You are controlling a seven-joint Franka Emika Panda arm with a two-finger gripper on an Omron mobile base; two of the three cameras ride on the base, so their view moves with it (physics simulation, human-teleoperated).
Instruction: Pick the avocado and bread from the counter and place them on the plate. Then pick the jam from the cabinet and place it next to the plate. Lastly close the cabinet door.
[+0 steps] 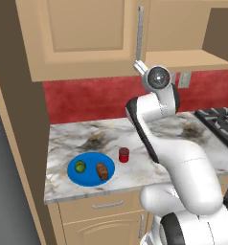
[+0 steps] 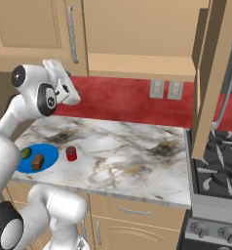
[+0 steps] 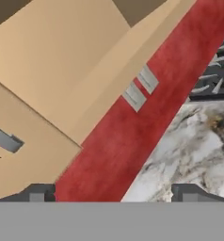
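The blue plate [image 1: 89,178] [image 2: 48,155] lies near the counter's [image 1: 149,134] [image 2: 132,151] front left edge. On it rest the green avocado [image 1: 80,166] [image 2: 26,153] and the brown bread [image 1: 102,171] [image 2: 38,161]. Just right of the plate stands the red jam [image 1: 124,154] [image 2: 71,154], upright. My gripper [image 1: 139,67] [image 2: 69,90] [image 3: 113,193] is raised high above the counter, just under the upper cabinet [image 1: 192,60] [image 2: 137,63], open and holding nothing. The cabinet door [image 2: 213,78] stands swung out at the right, grey bar handle [image 2: 229,93] showing.
A closed cupboard door with a grey handle [image 1: 140,31] [image 2: 72,34] is left of the open cabinet. Two wall outlets [image 2: 165,89] [image 3: 140,88] sit on the red backsplash. The stove [image 1: 221,122] [image 2: 218,166] borders the counter on the right.
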